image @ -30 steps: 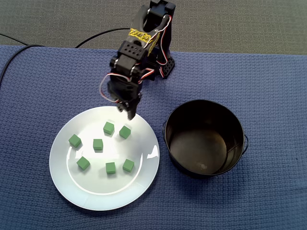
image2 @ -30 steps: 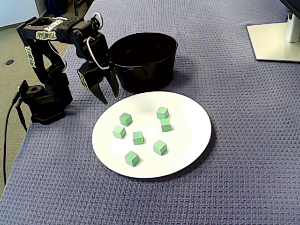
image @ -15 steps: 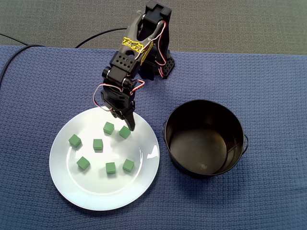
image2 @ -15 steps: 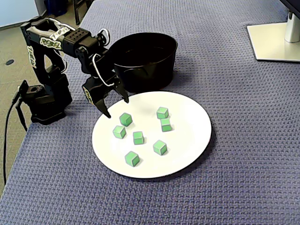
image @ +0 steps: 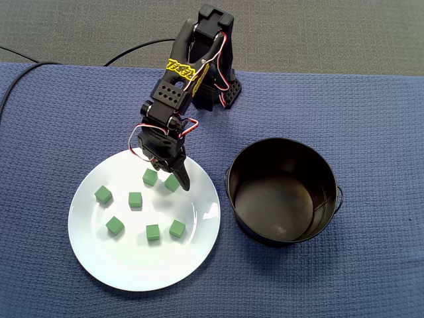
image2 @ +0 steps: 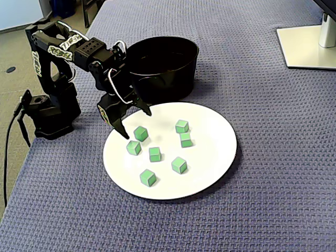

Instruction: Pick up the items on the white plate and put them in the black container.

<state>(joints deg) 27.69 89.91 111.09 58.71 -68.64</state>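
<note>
Seven green cubes (image: pixel 135 199) lie on your white plate (image: pixel 132 265); the black container (image: pixel 278 205) beside it shows only bare floor. Your gripper (image2: pixel 138 125) hangs spread open above the cubes nearest the arm.

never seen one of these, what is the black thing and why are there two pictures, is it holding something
The black machine is a small robot arm standing on a blue cloth. At its end is a two-finger gripper, which works as its hand. Both pictures show the same moment from two fixed cameras: one looks down from above, the other looks across from the side. On the cloth are a white plate with seven green cubes and, beside it, a black container that looks empty. The gripper is open and holds nothing. Its fingers hang low over the plate and seem to straddle one cube. The job is to move the cubes into the container, and none is in yet.
</note>
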